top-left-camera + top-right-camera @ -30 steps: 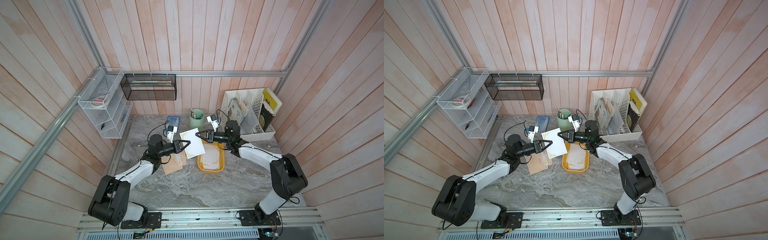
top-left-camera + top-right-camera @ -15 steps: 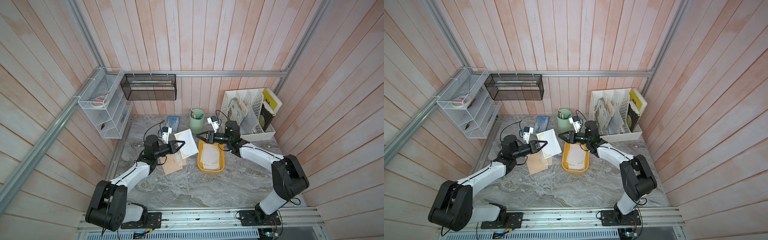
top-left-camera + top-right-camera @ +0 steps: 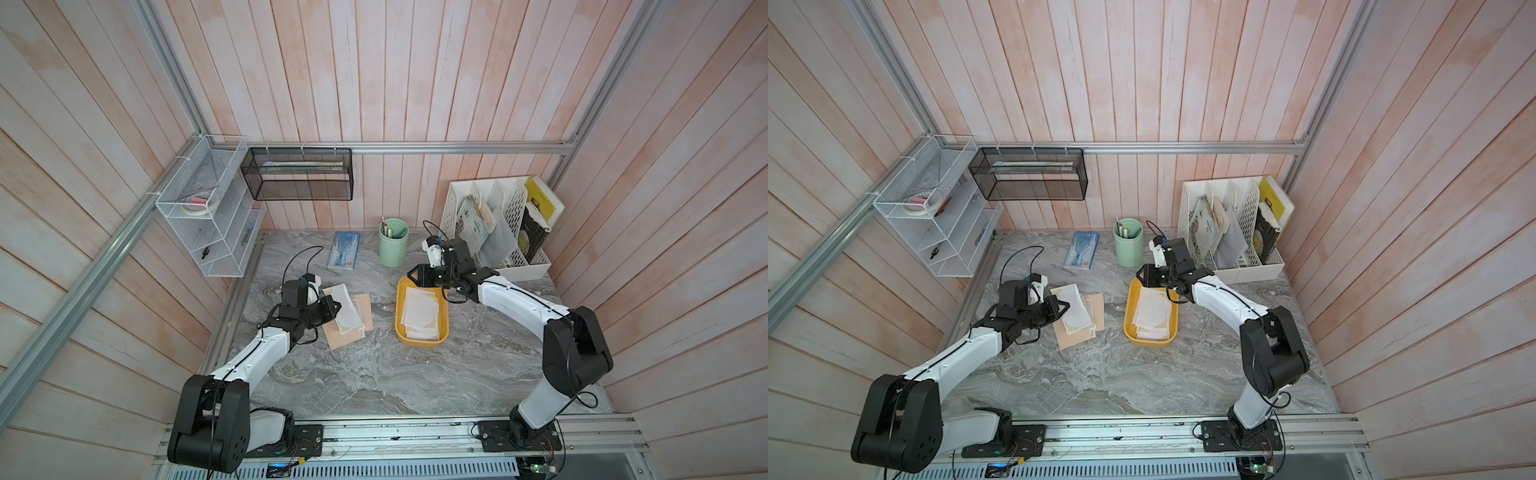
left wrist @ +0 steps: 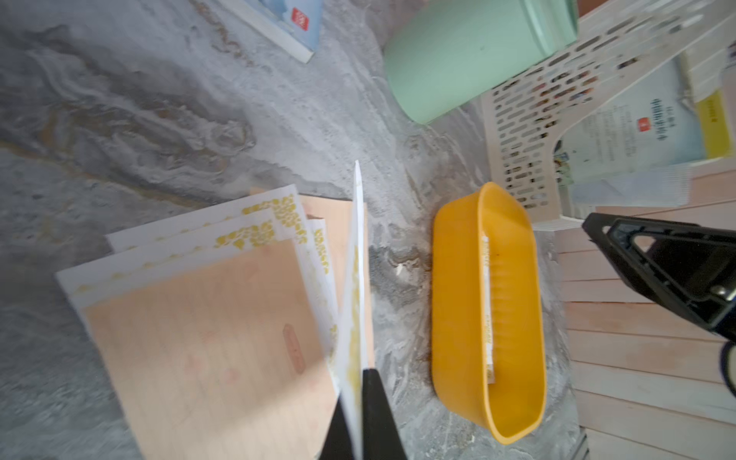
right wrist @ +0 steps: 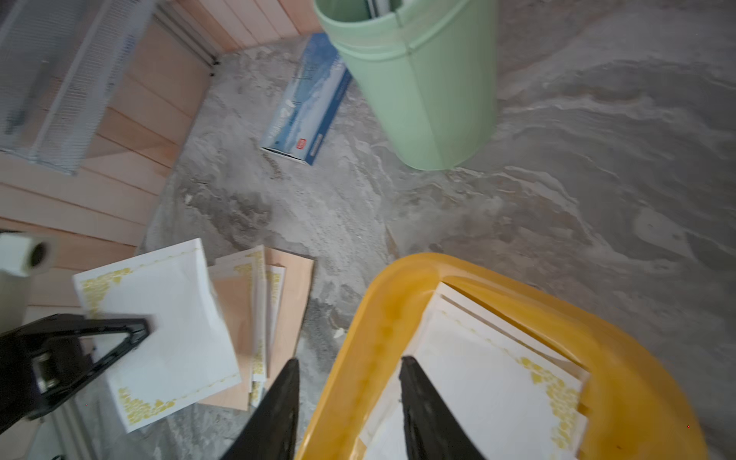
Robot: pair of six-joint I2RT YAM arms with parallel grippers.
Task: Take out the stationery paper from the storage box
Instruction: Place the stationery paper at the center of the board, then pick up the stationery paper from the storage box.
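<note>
The left tool [image 4: 358, 398] pinches one white sheet [image 4: 355, 278] edge-on above the pile [image 4: 207, 330] of stationery paper already lying on the worktop [image 3: 374, 374] just beside the storage box [image 3: 400, 332]. More sheets [image 3: 420, 311] lie inside the box. The right tool [image 5: 346, 364], spread and empty, hangs over one short end of the box, both fingers still well above it.

Risks, as I judge them:
- Closing there would catch only air rather than paper.
- A deeper pinch could gather several thin sheets.
- The white sheet, if dropped from height, may flutter back toward the box.
</note>
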